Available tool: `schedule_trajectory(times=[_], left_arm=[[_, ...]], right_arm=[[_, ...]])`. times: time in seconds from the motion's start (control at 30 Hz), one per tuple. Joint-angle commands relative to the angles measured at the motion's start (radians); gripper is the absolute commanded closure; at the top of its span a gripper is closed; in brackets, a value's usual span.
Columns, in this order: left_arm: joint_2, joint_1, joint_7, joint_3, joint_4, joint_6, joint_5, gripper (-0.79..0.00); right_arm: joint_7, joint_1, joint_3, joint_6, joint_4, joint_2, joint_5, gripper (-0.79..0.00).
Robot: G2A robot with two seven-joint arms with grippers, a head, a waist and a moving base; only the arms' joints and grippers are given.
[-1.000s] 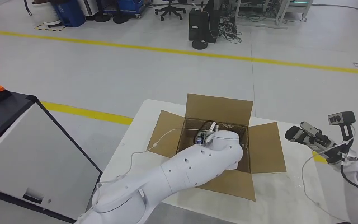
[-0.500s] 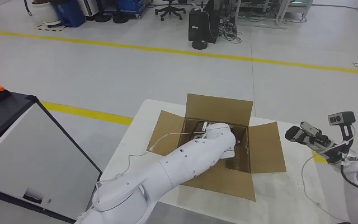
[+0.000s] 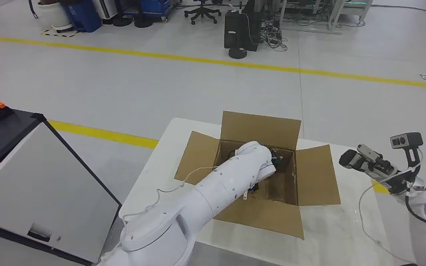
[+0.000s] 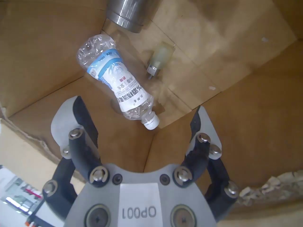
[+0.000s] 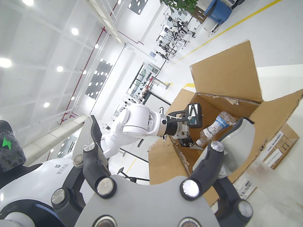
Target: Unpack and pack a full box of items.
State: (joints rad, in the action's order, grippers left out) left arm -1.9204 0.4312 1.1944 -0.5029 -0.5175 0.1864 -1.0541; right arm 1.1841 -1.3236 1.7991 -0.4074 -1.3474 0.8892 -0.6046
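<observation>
Down inside the open cardboard box [image 3: 259, 126] on the desk [image 3: 346, 233], the left gripper [image 4: 137, 109] hangs with its fingers spread wide and nothing between them. Clear plastic bottle [image 4: 116, 81] lies flat on the box floor, straight ahead of that gripper. Its white cap end points toward the gripper, and the crumpled base end points away toward a box corner. The long axis runs at a slant to the line between the two fingertips, neither square to it nor along it. The cap sits roughly in the gap between the fingers but lower, and nothing is touching yet.

A steel cylinder [image 4: 132, 1] leans in the same corner, just beyond the bottle's base; whether it touches the bottle is hard to tell. A small pale vial [image 4: 161, 56] with a metal end lies on the floor just beside the bottle, apart from it.

The right gripper [image 5: 169, 121] is also spread and empty, held outside the box at the desk's right edge, well apart from everything in it.

Judgement: this looks like the unpacking half, with the bottle as the likely pick. The left arm is clearly nearer. The move probably needs a further drop plus a wrist turn so the fingers close across the bottle's body rather than at the cap. The bottle looks thin and dented, so it may squash or slip. The vial nearby could get nudged.
</observation>
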Motion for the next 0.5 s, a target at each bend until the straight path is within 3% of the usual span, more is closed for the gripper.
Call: schedule_trajectory(times=[0.0,0.47], left_arm=[[-0.013,-0.005,-0.014,-0.010,0.044,-0.030,0.033,-0.785],[-0.073,-0.031,-0.123,-0.003,0.220,-0.232,0.007,-0.785]], right_arm=[[0.000,0.000,0.000,0.000,0.000,0.000,0.000,-0.785],[0.000,0.000,0.000,0.000,0.000,0.000,0.000,-0.785]])
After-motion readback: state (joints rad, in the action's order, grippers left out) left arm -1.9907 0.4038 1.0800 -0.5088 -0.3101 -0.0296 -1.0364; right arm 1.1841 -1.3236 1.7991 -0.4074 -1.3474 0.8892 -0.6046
